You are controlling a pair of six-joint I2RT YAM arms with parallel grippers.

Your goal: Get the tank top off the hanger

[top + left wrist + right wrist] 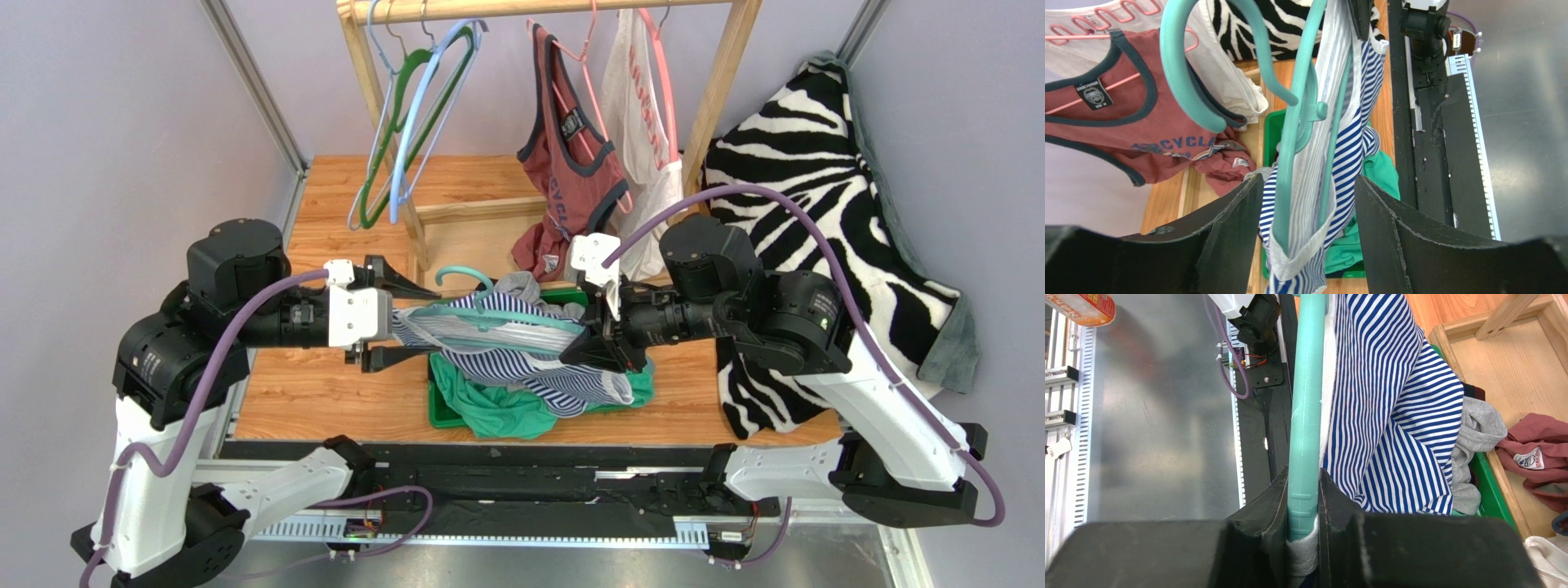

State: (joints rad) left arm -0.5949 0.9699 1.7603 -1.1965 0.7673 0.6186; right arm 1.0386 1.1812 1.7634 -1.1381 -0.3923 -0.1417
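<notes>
1. The right gripper point(1303, 490) is clamped on the teal hanger point(1307, 398), and the striped tank top point(1392, 416) drapes just beside its fingers.
2. The left gripper point(1309, 202) stands parted, with hanger and tank top between its jaws.

Blue-and-white striped tank top point(1395, 416), teal hanger point(1306, 416), green bin point(1275, 131)
</notes>
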